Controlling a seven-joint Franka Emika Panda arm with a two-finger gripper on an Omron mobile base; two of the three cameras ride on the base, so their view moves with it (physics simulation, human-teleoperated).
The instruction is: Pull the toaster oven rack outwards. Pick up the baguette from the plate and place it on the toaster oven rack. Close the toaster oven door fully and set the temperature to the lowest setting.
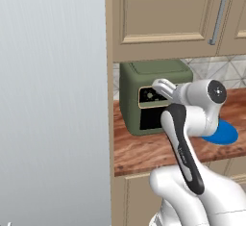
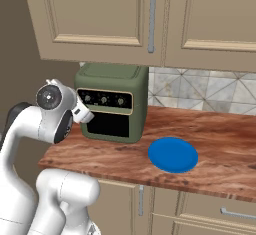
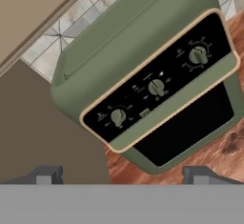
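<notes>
With its jaws spread wide and nothing between them, the pincer [image 3: 119,176] hangs in front of the toaster oven [image 3: 143,70], apart from it and pointed at the black control strip [image 3: 157,82] with its three knobs; in the right base view the pincer [image 2: 82,113] sits just off the oven's front left corner, at the height of that strip. Below the strip the toaster oven door [image 3: 190,123] appears shut, its dark window flush with the green body, and no toaster oven rack can be seen drawn out. Beyond the oven, to its right on the wooden surface [image 2: 125,154], lies the plate [image 2: 173,154], bright blue and bare on top as far as these views show; the baguette cannot be made out on it or anywhere else. Judging from this, the bread is probably already inside and the door closed, which would leave only the temperature to be turned to its lowest. That remains a judgement, since the oven's interior is too dark to read. Which of the three knobs governs temperature cannot be told, as the markings are too small.
</notes>
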